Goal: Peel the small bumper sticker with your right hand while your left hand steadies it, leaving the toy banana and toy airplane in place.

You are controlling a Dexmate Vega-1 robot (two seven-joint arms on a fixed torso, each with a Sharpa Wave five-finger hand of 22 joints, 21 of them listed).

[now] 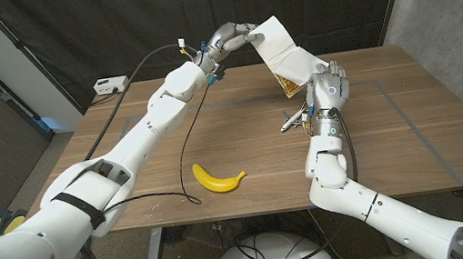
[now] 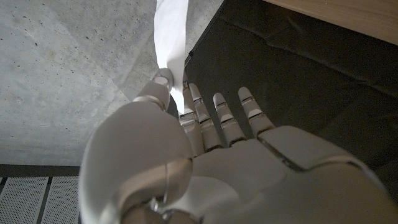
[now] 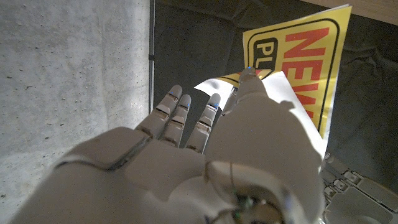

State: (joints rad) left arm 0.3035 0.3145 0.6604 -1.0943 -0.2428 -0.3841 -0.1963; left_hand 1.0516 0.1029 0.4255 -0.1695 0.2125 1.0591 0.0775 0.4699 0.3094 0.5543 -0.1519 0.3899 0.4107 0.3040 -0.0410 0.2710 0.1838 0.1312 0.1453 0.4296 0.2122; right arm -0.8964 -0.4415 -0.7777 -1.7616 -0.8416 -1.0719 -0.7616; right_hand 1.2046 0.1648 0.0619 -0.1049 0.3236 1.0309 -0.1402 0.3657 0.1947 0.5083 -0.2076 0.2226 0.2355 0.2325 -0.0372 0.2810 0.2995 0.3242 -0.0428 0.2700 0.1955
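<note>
1. The right hand (image 1: 328,87) is raised above the wooden table (image 1: 416,134). Its thumb and a finger pinch a curled corner of the yellow bumper sticker with red letters and white backing (image 1: 284,59); the other fingers (image 3: 171,107) are spread.
2. The left hand (image 1: 229,38) holds the top white edge of the sticker in the air, between thumb and fingers.
3. The sheet hangs between both hands, above the far middle of the table.
4. To peel well, I think the right hand should pull slowly along the sheet while the left keeps it tight.
5. The yellow toy banana (image 1: 219,178) lies near the front edge, well apart.
</note>
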